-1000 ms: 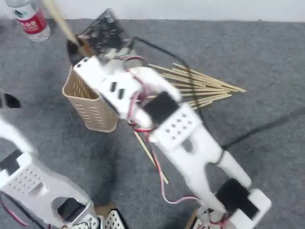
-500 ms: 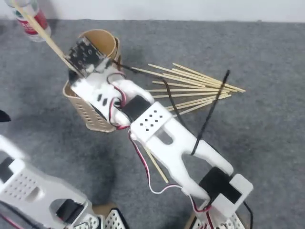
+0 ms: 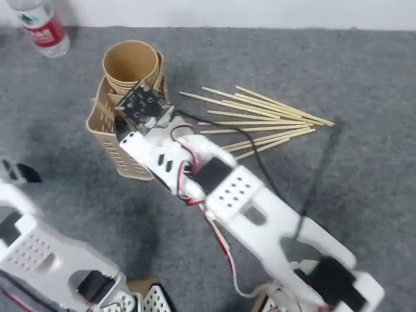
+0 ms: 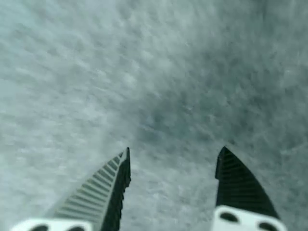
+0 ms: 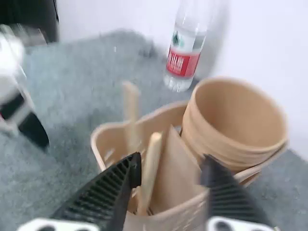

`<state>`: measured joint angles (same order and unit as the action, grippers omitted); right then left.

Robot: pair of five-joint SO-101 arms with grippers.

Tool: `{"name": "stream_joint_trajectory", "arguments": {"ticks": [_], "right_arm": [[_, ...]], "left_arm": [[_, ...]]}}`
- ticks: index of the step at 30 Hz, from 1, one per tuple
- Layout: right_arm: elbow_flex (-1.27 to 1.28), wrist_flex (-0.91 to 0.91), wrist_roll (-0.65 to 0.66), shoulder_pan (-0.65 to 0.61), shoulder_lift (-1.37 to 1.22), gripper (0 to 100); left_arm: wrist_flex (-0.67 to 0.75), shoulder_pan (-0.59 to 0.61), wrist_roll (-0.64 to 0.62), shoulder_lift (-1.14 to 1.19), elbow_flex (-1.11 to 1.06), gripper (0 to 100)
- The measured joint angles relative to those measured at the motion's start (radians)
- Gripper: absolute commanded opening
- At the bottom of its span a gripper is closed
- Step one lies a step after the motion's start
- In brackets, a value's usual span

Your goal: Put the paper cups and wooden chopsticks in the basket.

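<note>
Grey carpet point(image 3: 364, 78) is covering the whole table, so everything's sitting on something soft and grippy. Nearest, at the lower left of the high view, the left arm point(image 3: 45, 260) is hanging out of the way. The left gripper point(image 4: 175, 150) is pointing down at bare carpet with its jaws spread wide and nothing between them, so I'd guess it's just idling.

Next up, the right arm point(image 3: 247, 201) is spanning the middle of the frame diagonally, and the right gripper point(image 5: 171, 163) is hovering right over the tan slotted basket point(image 5: 108, 139). Its jaws are standing apart, not pinching anything. A chopstick point(image 5: 150, 168) is leaning upright inside the basket between them, and a second stick point(image 5: 130, 113) is poking up behind it. Reads to me like a drop-off pose, sitting high enough for sticks to go in end-first.

Right of the basket, a fan of loose chopsticks point(image 3: 266, 120) is lying on the carpet, well apart from both grippers. That's what's left, I reckon. The paper cups point(image 5: 236, 120) are sitting nested at the basket's far end, so that part looks done. Way up in the upper left corner a water bottle point(image 3: 42, 26) is standing upright, not part of the job.
</note>
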<state>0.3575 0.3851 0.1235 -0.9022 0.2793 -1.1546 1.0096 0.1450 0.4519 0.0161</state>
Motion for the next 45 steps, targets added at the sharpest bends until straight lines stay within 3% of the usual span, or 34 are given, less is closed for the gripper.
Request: {"name": "stream_joint_trajectory", "arguments": {"ticks": [4, 8, 11, 14, 20, 28, 32, 37, 45], "right_arm": [[-0.092, 0.181, 0.012, 0.028, 0.095, 21.3], [-0.196, 0.445, 0.014, 0.164, 0.166, 20.9], [-0.209, 0.661, 0.026, 0.259, 0.155, 20.8], [-0.178, 0.779, 0.087, 0.270, 0.069, 20.8], [-0.103, 0.786, 0.153, 0.199, -0.230, 20.8], [-0.101, 0.684, 0.160, 0.087, -0.540, 20.8], [-0.103, 0.677, 0.161, 0.075, -0.589, 19.9], [-0.103, 0.671, 0.161, 0.083, -0.589, 0.2], [-0.106, 0.756, 0.204, 0.086, -0.589, 0.8]], "left_arm": [[0.046, -0.041, -0.055, 0.000, -0.089, 27], [0.133, -0.077, -0.109, -0.015, -0.180, 27], [0.161, -0.080, -0.120, -0.037, -0.224, 27], [0.164, -0.080, -0.123, -0.041, -0.239, 27], [0.103, -0.075, -0.129, -0.046, -0.255, 27], [0.164, 0.037, -0.098, -0.055, -0.273, 27], [0.181, 0.068, -0.058, -0.055, -0.273, 27], [0.204, 0.074, -0.051, -0.055, -0.278, 27], [0.206, 0.083, -0.051, -0.057, -0.279, 27]]}}
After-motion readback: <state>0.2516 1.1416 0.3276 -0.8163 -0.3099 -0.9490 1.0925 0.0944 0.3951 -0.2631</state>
